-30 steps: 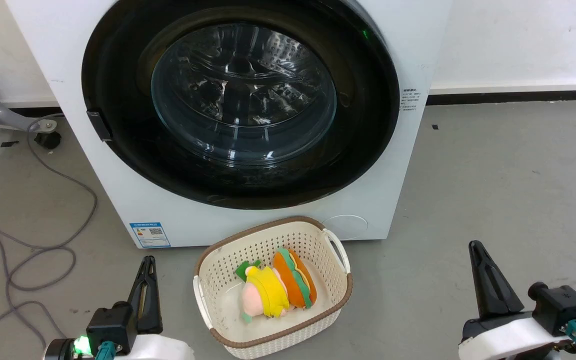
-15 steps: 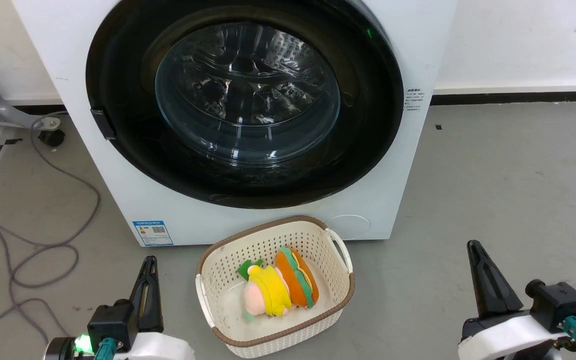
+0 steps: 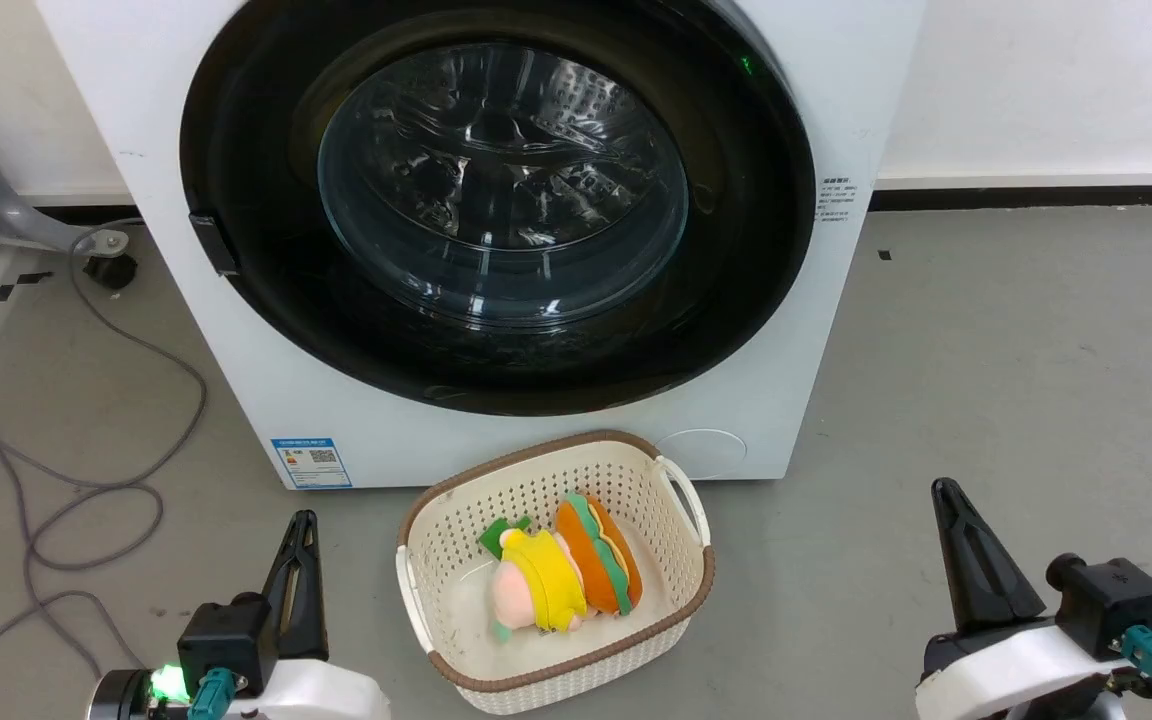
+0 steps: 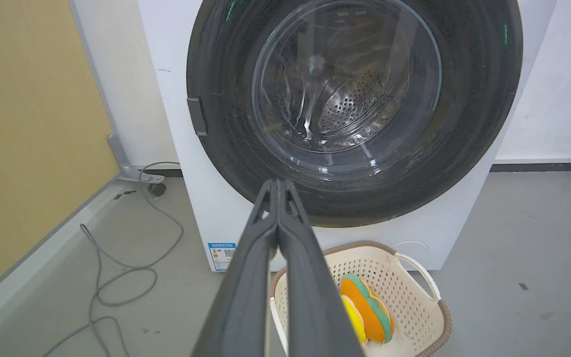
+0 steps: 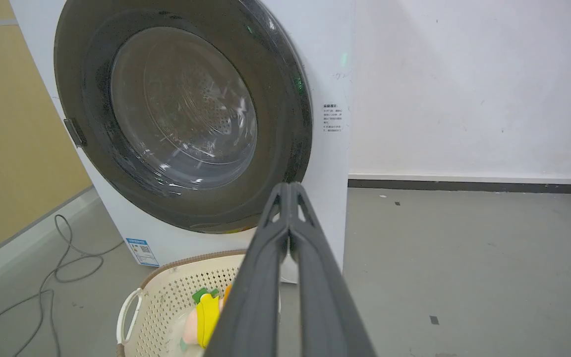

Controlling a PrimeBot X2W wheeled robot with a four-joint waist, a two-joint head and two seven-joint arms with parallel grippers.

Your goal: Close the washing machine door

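Head view, one washing machine [image 3: 536, 445], one door [image 3: 746, 260], one basket [image 3: 526, 492]

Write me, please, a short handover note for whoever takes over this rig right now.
Left tool: shut, holding nothing, low, to the left of the basket.
Right tool: shut, empty, low, off to the right of the basket.
The washing machine door lies flush against the front of the washing machine; no gap shows at its rim in any view.
The basket, with plush toys in it, stands on the floor before the machine, apart from both tools.
Done: the door looks closed.
Left: probably nothing; whether the latch has caught cannot be told.
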